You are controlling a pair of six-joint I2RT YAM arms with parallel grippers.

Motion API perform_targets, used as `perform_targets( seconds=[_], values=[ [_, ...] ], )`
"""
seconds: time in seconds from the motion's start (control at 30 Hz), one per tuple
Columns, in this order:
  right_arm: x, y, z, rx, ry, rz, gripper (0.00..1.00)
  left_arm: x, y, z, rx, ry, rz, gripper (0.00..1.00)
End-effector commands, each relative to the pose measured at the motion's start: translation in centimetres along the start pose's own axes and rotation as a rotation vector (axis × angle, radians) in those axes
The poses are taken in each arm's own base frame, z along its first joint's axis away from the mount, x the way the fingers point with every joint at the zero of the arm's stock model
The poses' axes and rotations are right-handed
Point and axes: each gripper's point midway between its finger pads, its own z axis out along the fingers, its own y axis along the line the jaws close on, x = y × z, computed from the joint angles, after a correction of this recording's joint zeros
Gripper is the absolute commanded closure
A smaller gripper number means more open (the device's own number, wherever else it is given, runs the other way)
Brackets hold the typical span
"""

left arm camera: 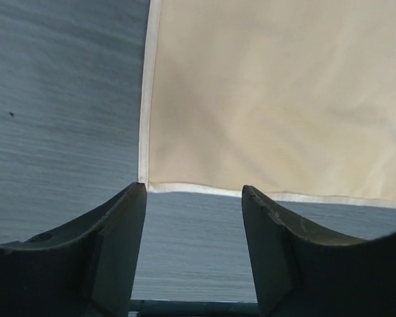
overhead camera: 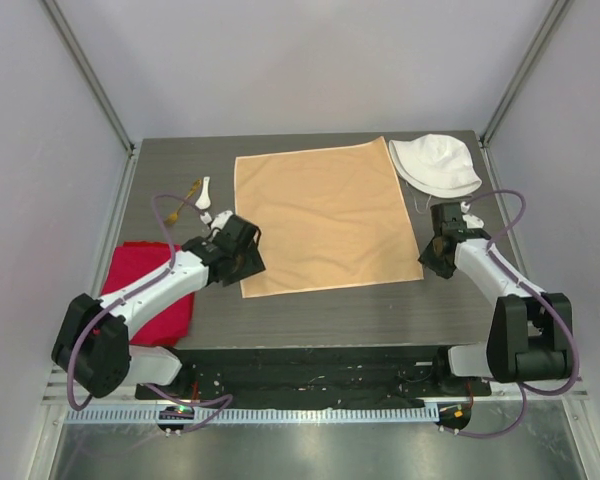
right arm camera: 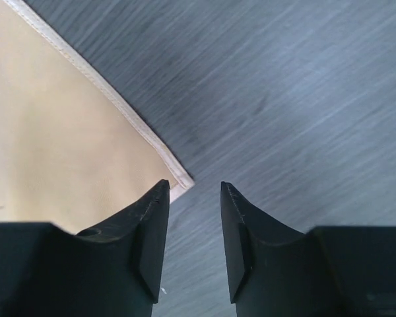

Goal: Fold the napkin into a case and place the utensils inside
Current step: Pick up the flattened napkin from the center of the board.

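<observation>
The peach-orange napkin (overhead camera: 320,215) lies flat and unfolded in the middle of the table. My left gripper (overhead camera: 248,262) is open and empty, just off the napkin's near left corner (left arm camera: 147,185). My right gripper (overhead camera: 430,262) is open and empty, at the napkin's near right corner (right arm camera: 182,181). The white spoon (overhead camera: 205,192) and the gold fork (overhead camera: 192,187) lie together left of the napkin, near the far left of the table.
A white fabric hat (overhead camera: 435,165) lies at the far right. A bright red cloth (overhead camera: 150,295) lies at the near left under my left arm. The dark table (overhead camera: 320,315) ends in a black strip near the arm bases.
</observation>
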Motion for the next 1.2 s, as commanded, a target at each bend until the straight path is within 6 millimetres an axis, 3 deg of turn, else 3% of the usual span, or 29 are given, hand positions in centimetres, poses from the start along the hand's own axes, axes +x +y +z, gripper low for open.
perform_targets(
  seconds=[0.0,0.23,0.67,0.73,0.93,1.07,1.17],
  values=[
    [-0.8,2.4,1.2,-0.075,-0.014,-0.020,0.59,1.9,2.1,-0.3,-0.088,-0.006,-0.028,0.39],
    [0.9,2.3,2.0,-0.049,0.012,-0.051,0.57,1.9,1.7,-0.5,-0.062,-0.040,-0.030,0.40],
    [3.7,0.8,4.1,0.062,0.076,-0.089,0.56,0.8,3.3,-0.8,-0.185,-0.079,-0.037,0.37],
    [3.8,0.8,4.3,0.062,0.074,-0.086,0.61,0.9,3.4,-0.9,-0.186,-0.075,-0.043,0.37],
    [3.2,1.3,3.0,0.002,0.039,-0.090,0.91,2.7,3.2,0.2,-0.176,0.003,-0.023,0.41],
    [3.3,1.6,2.3,-0.028,0.037,-0.082,0.94,5.4,2.8,2.3,-0.190,0.123,-0.015,0.41],
    [3.4,2.4,2.0,-0.060,0.038,-0.090,0.97,5.3,2.9,3.1,-0.225,0.118,-0.036,0.41]
  ],
)
